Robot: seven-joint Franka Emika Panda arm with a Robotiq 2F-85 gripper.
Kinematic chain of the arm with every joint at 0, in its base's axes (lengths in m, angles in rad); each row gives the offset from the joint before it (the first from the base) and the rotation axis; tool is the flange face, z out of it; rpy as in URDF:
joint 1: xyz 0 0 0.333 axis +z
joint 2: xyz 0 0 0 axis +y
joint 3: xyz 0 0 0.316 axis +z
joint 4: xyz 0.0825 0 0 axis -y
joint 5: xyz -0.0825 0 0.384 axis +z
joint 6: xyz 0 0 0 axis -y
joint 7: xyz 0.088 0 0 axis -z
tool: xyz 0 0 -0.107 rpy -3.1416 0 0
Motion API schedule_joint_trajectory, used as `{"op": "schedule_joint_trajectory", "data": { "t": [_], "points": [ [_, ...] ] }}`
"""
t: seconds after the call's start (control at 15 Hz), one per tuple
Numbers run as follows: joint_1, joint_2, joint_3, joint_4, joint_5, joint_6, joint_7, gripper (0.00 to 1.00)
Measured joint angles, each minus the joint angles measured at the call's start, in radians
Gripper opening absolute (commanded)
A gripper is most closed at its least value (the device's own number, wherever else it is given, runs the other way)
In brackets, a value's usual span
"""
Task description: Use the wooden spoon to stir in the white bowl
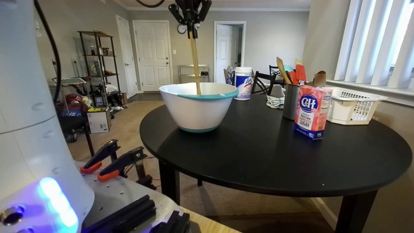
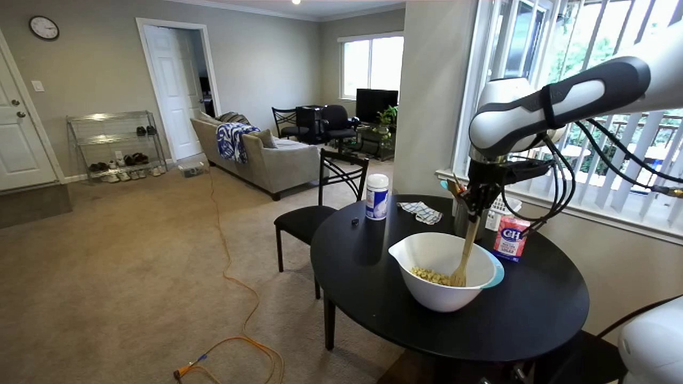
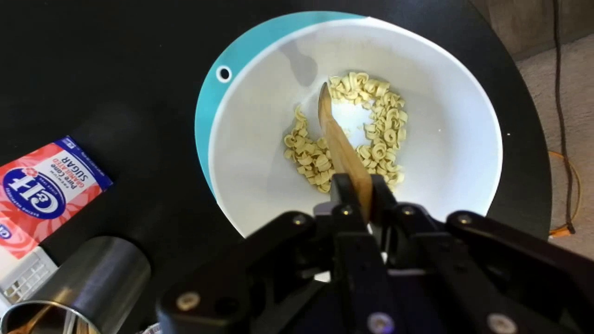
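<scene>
The white bowl stands on the black table and shows in both exterior views. It has a teal rim section and handle. The wrist view looks down into the bowl. Pale pasta pieces lie in a broken ring on its floor. My gripper is shut on the upper handle of the wooden spoon, above the bowl. In both exterior views the spoon hangs steeply, slightly tilted, with its lower end inside the bowl, at the pasta. In an exterior view the bowl wall hides its lower end.
A pink sugar box, a metal utensil holder with upright utensils and a white basket stand to one side of the bowl. A blue-labelled canister and a checked cloth are also on the black table.
</scene>
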Motion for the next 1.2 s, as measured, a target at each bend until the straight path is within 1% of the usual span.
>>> {"op": "schedule_joint_trajectory", "data": {
  "t": [0.2, 0.47, 0.8, 1.07, 1.2],
  "points": [
    [0.001, 0.053, -0.010, 0.042, 0.000, -0.032, 0.000, 0.06],
    [0.007, 0.110, -0.019, 0.041, 0.002, -0.029, 0.000, 0.05],
    [0.038, 0.118, -0.033, 0.045, 0.037, -0.032, -0.007, 0.05],
    [0.064, 0.123, -0.063, 0.047, 0.174, -0.046, -0.089, 0.05],
    [0.067, 0.128, -0.077, 0.049, 0.225, -0.045, -0.119, 0.05]
  ]
}}
